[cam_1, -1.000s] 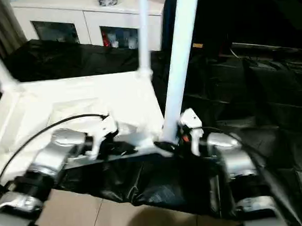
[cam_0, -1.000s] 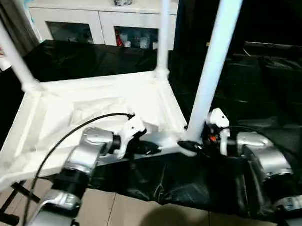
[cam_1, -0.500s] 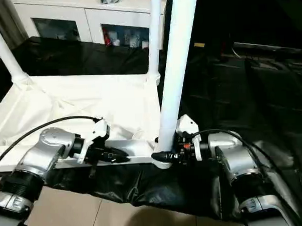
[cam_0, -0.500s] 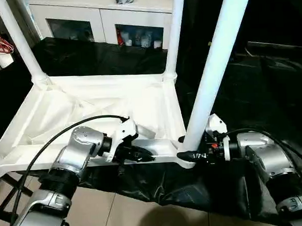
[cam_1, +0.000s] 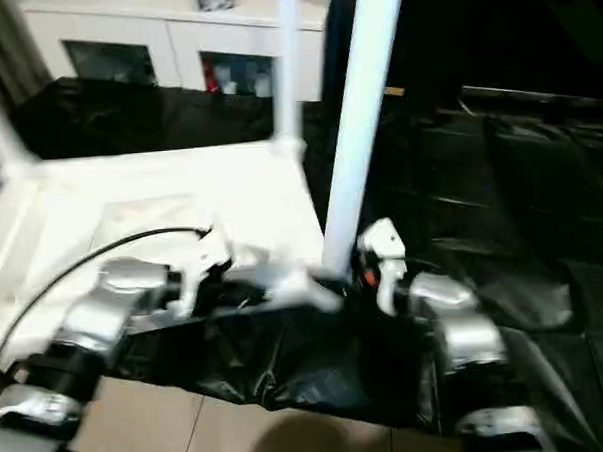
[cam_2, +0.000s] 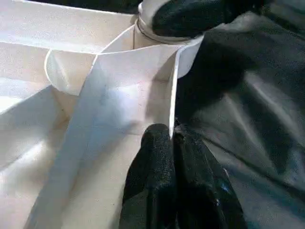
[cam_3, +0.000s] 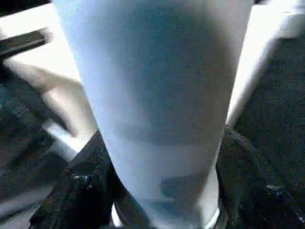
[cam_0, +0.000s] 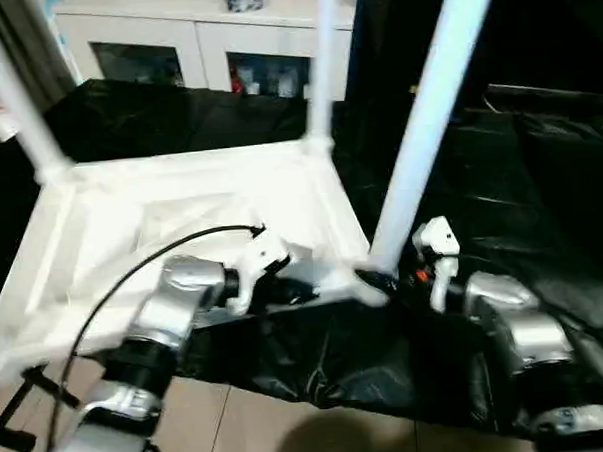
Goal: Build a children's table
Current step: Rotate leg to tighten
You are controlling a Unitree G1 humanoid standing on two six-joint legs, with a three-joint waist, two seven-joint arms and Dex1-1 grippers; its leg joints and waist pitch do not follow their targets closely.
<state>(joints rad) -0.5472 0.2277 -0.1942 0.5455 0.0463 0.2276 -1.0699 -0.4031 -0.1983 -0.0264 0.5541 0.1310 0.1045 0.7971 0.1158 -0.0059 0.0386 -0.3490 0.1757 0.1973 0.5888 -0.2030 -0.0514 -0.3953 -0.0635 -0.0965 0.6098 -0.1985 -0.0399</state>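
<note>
The children's table (cam_0: 211, 205) lies upside down on the black table (cam_0: 540, 186). The left tool (cam_2: 174, 143) pinches its near rim, clenched; the right tool (cam_3: 162, 191), forearm level, grasps the near corner leg (cam_0: 427, 120).

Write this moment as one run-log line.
left claw: shut on tabletop rim | right claw: around near leg | three legs up

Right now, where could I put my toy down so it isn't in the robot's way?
The black-covered work table is bare to the right of the near leg, and also behind the upturned tabletop, before the white cabinet. It's crowded at the near corner: the left tool pinches the rim, and the right tool is around that leg.
</note>
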